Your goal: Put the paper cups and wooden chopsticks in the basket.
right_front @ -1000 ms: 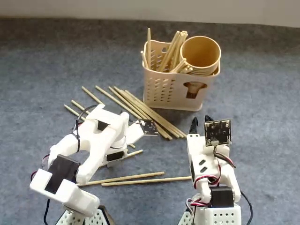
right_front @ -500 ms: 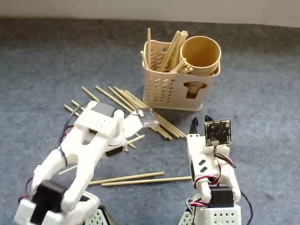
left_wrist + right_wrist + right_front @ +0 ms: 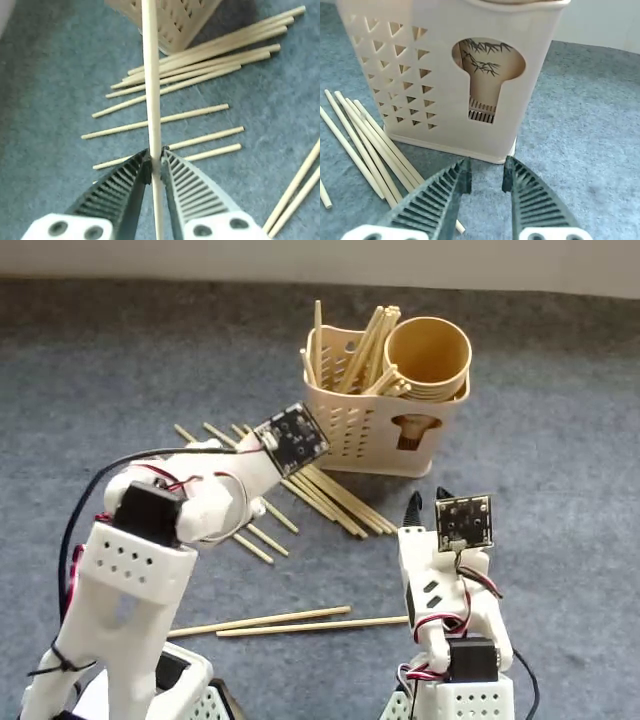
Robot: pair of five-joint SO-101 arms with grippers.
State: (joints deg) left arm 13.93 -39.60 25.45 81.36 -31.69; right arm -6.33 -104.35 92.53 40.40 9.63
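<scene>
Grey carpet (image 3: 100, 360) below: my left gripper (image 3: 156, 156) pinches one chopstick (image 3: 150, 75); my right gripper (image 3: 486, 169), slightly parted, empty, faces the basket (image 3: 420, 75) at twelve o'clock.

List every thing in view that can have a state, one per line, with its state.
Left gripper: jaws shut on held chopstick.
Right gripper: jaws open, empty.
Basket: upright, partly filled.
Paper cups: nested upright in basket.
Loose chopsticks: lying flat outside basket.

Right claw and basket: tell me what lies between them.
Bare grey carpet lies between the right claw and the basket, as the right wrist view shows. The loose chopsticks lie beside that stretch, not in it.
</scene>
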